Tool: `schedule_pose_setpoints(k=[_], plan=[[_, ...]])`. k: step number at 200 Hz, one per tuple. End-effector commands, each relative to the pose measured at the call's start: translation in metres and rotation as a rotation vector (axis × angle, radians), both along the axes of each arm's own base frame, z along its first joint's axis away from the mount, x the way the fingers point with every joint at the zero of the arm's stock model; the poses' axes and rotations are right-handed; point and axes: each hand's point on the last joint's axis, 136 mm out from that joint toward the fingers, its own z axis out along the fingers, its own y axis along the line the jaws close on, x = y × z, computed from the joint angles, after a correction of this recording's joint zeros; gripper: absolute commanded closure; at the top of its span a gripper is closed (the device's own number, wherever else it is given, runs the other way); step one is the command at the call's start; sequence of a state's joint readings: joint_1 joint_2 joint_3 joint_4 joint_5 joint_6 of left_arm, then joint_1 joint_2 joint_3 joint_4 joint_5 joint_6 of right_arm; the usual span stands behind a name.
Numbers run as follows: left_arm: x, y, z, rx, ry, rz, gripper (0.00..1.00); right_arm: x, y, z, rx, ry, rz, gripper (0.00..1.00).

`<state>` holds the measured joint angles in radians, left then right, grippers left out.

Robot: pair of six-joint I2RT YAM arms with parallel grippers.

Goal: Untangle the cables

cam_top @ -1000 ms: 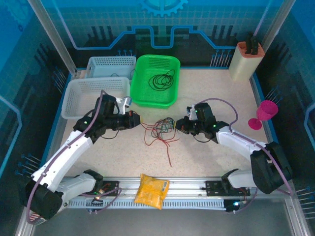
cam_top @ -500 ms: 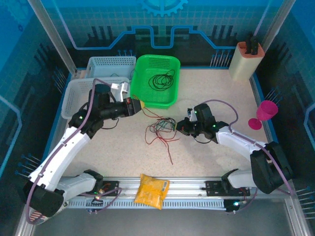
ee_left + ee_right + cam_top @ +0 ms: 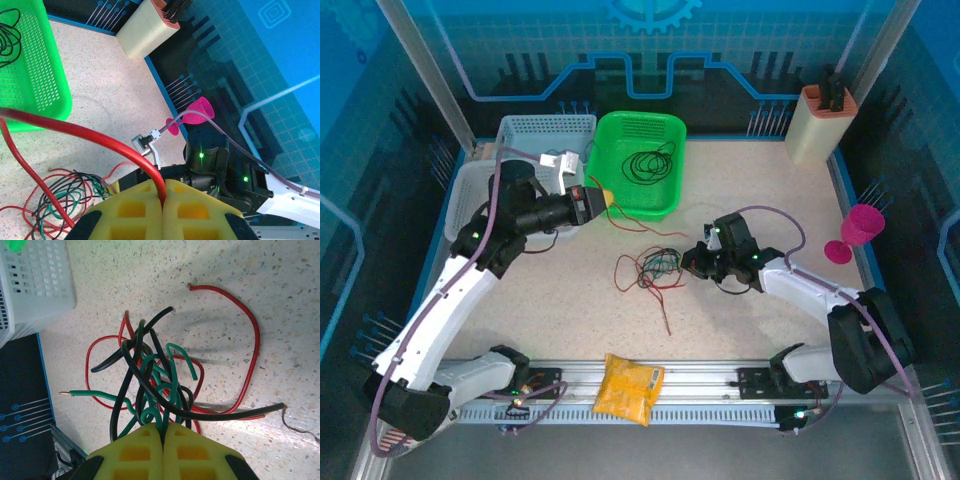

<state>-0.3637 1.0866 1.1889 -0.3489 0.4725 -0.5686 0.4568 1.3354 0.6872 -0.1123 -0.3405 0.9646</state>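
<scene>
The cables (image 3: 650,266) lie as a knot of thin red, green and black wires on the speckled table between my two grippers. My left gripper (image 3: 604,201) is raised beside the green basket's near corner. Its yellow pads (image 3: 135,210) are shut on a red cable (image 3: 100,142) that hangs clear of the knot (image 3: 60,200). My right gripper (image 3: 689,263) sits low at the knot's right edge, shut on a green cable (image 3: 170,390) among black and red loops (image 3: 150,360). A loose red tail (image 3: 665,318) trails toward the near edge.
A green basket (image 3: 620,205) at the back holds a coiled black wire (image 3: 650,160). Two white baskets (image 3: 545,130) stand to its left. A beige holder (image 3: 817,125) and a pink goblet (image 3: 855,232) are on the right, and a yellow bag (image 3: 628,388) lies on the front rail.
My left gripper has lifted and drawn back toward the green basket, pulling the red cable out of the knot. The right gripper has held its place.
</scene>
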Motion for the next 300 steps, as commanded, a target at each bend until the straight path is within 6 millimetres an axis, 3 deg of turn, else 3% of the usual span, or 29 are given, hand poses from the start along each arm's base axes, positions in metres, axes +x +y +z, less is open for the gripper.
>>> schedule_pose_setpoints(k=[1,83,161,242,300], plan=[[-0.007,0.006,0.018,0.014,-0.066,-0.001,1.00,-0.001,-0.007,-0.005,-0.009,0.012,-0.020,1.00],[-0.007,0.037,0.013,0.148,-0.086,0.123,1.00,-0.001,-0.028,0.005,-0.017,-0.016,-0.056,1.00],[0.022,0.117,0.022,0.310,-0.111,0.428,1.00,-0.003,-0.037,0.012,0.003,-0.035,-0.065,1.00],[0.047,0.179,0.029,0.423,-0.160,0.654,1.00,-0.004,-0.039,0.016,0.013,-0.048,-0.058,1.00],[0.079,0.210,0.004,0.483,-0.127,0.733,1.00,-0.004,-0.038,0.021,0.021,-0.055,-0.054,1.00]])
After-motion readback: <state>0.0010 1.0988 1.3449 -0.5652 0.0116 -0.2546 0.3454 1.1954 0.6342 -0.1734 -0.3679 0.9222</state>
